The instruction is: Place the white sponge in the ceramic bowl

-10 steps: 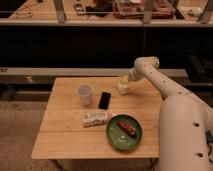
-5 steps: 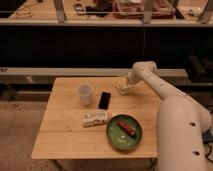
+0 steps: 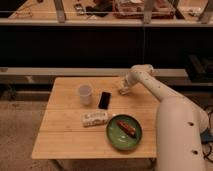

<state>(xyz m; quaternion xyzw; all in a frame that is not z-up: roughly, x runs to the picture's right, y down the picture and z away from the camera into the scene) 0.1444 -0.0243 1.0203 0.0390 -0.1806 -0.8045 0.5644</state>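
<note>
1. At the far right of the wooden worktop (image 3: 65,135): gripper (image 3: 124,88), lowered to the surface at the end of the white arm. Whether it is open or closed, and whether it has hold of anything, cannot be told.
2. White sponge (image 3: 121,92): small pale block directly under the gripper, apparently touching it and largely hidden by it. Judged light, soft and compressible, not fragile. Best taken across its short sides, near the middle, with a gentle squeeze.
3. Black phone (image 3: 104,99): lying flat, nearby to the left.
4. Translucent cup (image 3: 85,93): upright, just left of the phone.
5. White packet (image 3: 94,118): nearer the front, left of the bowl.
6. Ceramic bowl (image 3: 112,137): dark green, at the front, well apart from the sponge. It holds a reddish-brown item (image 3: 126,127), and open space remains beside that.
</note>
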